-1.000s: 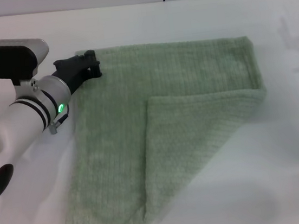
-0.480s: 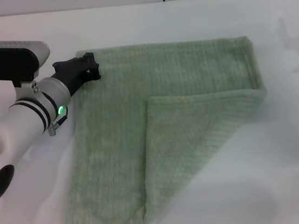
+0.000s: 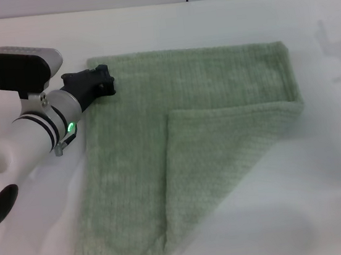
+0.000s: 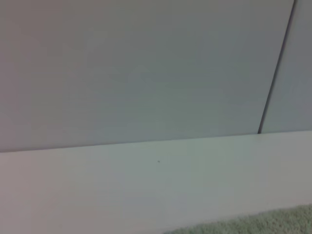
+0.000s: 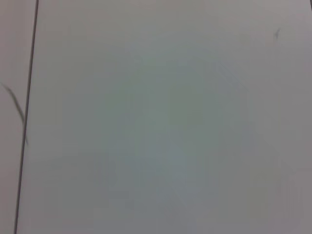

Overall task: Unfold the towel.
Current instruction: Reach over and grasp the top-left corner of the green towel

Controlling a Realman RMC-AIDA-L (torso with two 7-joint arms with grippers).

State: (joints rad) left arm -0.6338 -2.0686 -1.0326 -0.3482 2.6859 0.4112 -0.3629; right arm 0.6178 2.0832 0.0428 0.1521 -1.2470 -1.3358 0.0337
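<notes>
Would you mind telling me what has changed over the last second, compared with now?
The left gripper, at the towel's far left corner, has stayed almost in place. The towel lies as before, one corner folded over its middle, on the white table. The right arm stays out of sight.

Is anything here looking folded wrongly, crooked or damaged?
The towel is not fully flat: one corner flap lies folded diagonally over it. No damage shows. The left gripper is at its far left corner.

Bare table point(image 3: 337, 163) surrounds the towel point(image 3: 163, 166); left pincer point(image 3: 103, 79) crowds its far-left corner.
</notes>
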